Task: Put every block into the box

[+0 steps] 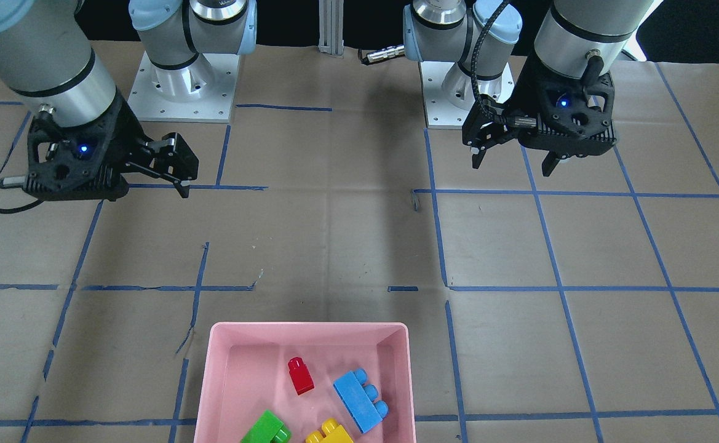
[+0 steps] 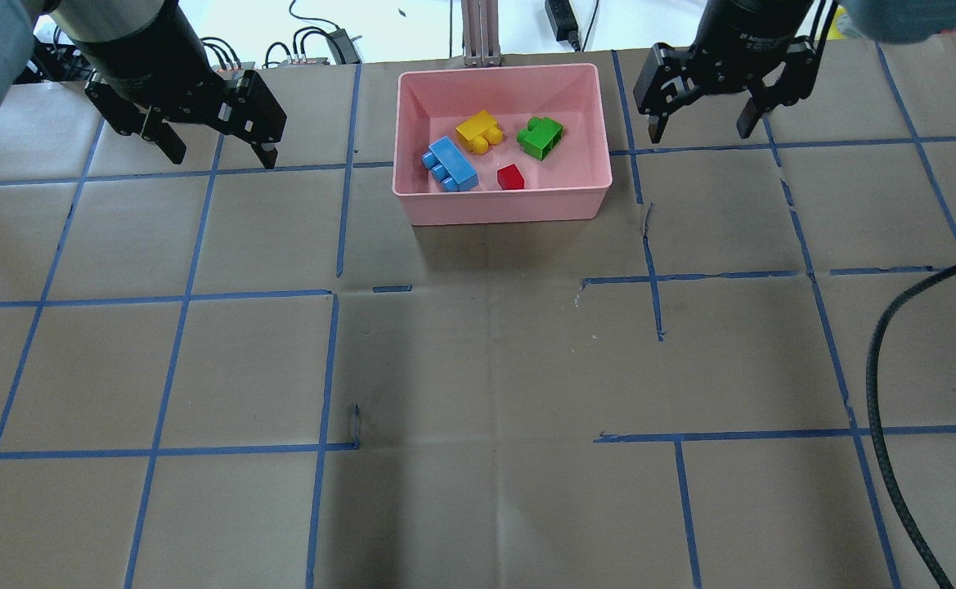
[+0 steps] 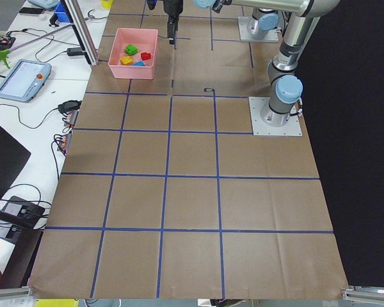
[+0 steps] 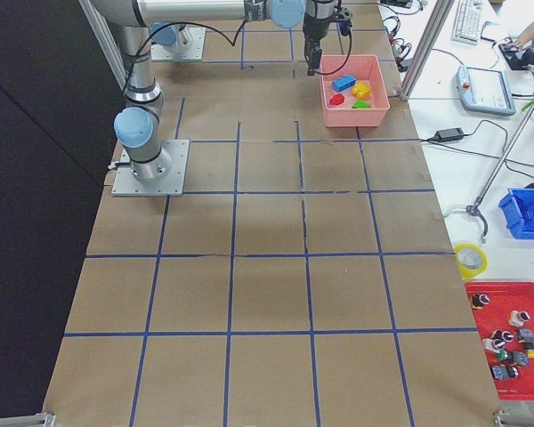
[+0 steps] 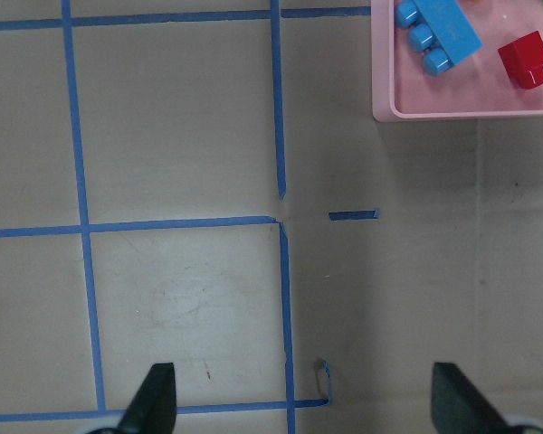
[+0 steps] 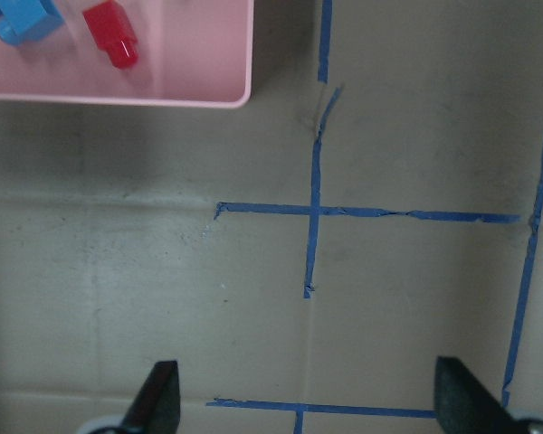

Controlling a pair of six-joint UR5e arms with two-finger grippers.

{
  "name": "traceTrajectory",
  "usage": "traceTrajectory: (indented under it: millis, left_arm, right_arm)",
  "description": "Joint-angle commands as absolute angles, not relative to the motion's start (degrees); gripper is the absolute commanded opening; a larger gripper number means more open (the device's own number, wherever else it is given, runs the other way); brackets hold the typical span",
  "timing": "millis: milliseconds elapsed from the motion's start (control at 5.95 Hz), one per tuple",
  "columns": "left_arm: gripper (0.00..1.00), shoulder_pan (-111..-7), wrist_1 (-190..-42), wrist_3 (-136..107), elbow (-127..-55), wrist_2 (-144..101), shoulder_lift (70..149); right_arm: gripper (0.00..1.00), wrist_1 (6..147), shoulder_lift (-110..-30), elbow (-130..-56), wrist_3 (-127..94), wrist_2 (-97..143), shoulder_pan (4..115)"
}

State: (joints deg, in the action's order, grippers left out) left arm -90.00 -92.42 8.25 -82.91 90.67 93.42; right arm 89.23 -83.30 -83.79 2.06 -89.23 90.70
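Observation:
The pink box (image 2: 502, 204) stands at the table's far middle edge. All four blocks lie inside it: blue (image 2: 450, 164), yellow (image 2: 479, 131), green (image 2: 540, 137) and red (image 2: 510, 176). The front-facing view shows the same box (image 1: 310, 326) with red (image 1: 301, 375), blue (image 1: 361, 400), green (image 1: 267, 427) and yellow (image 1: 329, 432). My left gripper (image 2: 220, 155) hangs open and empty above the table, left of the box. My right gripper (image 2: 700, 131) hangs open and empty to the right of it. The left wrist view shows the box corner (image 5: 471, 113); the right wrist view shows its rim (image 6: 118, 98).
A blue tape grid covers the brown paper tabletop. A black cable (image 2: 878, 368) arcs in at the near right. An aluminium post (image 2: 482, 33) stands just behind the box. The arm bases (image 1: 181, 86) (image 1: 467, 92) are bolted down on the robot's side.

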Motion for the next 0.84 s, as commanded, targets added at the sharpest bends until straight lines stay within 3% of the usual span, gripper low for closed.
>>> traceTrajectory:
  millis: [0,168,672]
  left_arm:
    - [0.99,-88.4,-91.2,11.3,-85.4,90.7,93.2]
    - [0.99,-87.6,-91.2,12.7,-85.5,90.6,93.1]
    - [0.99,-87.6,-91.2,12.8,-85.6,90.7,92.5]
  right_arm:
    - [1.0,94.3,-91.6,-96.0,1.5,-91.2,90.7]
    - [1.0,95.5,-94.1,-99.4,1.4,-91.1,90.7]
    - [1.0,95.9,-94.3,-99.9,1.2,-90.5,90.7]
